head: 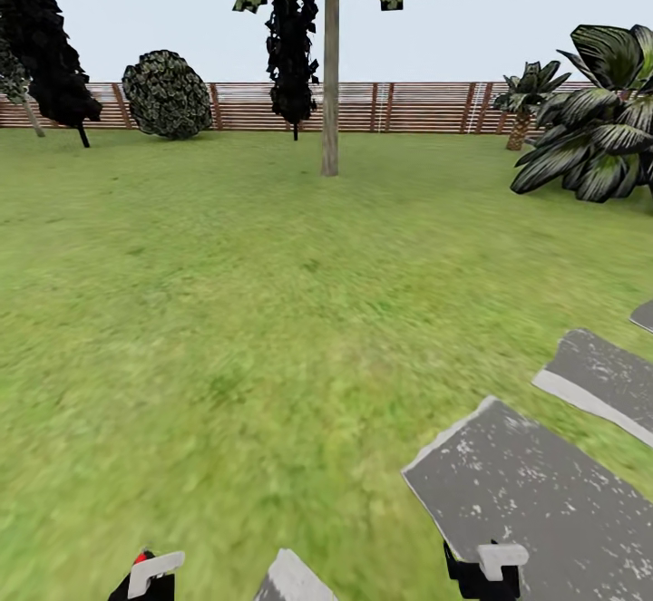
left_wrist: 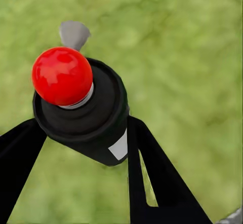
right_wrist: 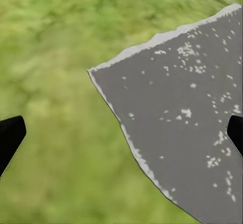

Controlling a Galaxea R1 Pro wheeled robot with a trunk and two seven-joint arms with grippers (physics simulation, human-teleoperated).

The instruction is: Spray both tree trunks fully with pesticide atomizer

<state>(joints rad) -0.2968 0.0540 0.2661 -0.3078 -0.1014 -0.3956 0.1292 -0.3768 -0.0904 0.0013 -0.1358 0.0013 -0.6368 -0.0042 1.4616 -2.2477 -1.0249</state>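
My left gripper (left_wrist: 83,125) is shut on the pesticide atomizer (left_wrist: 86,112), a dark bottle with a red ball top, a grey nozzle and a small white label, held over the grass. In the head view the left gripper (head: 145,583) sits at the bottom edge, and the atomizer's red top (head: 141,557) peeks above it. A tall tree stands ahead across the lawn; its bare grey-brown tree trunk (head: 329,84) rises straight, with leaves only high up. My right gripper (right_wrist: 124,133) is open, its fingers wide apart over a paving slab's corner, and shows low in the head view (head: 485,574).
Grey stone paving slabs (head: 535,492) lie at my right and between my arms on the green lawn (head: 227,293). A brown slat fence (head: 408,107) closes the far side. Along it stand a round bush (head: 167,93), black cypress-like trees (head: 50,48) and, at the right, palms (head: 599,130).
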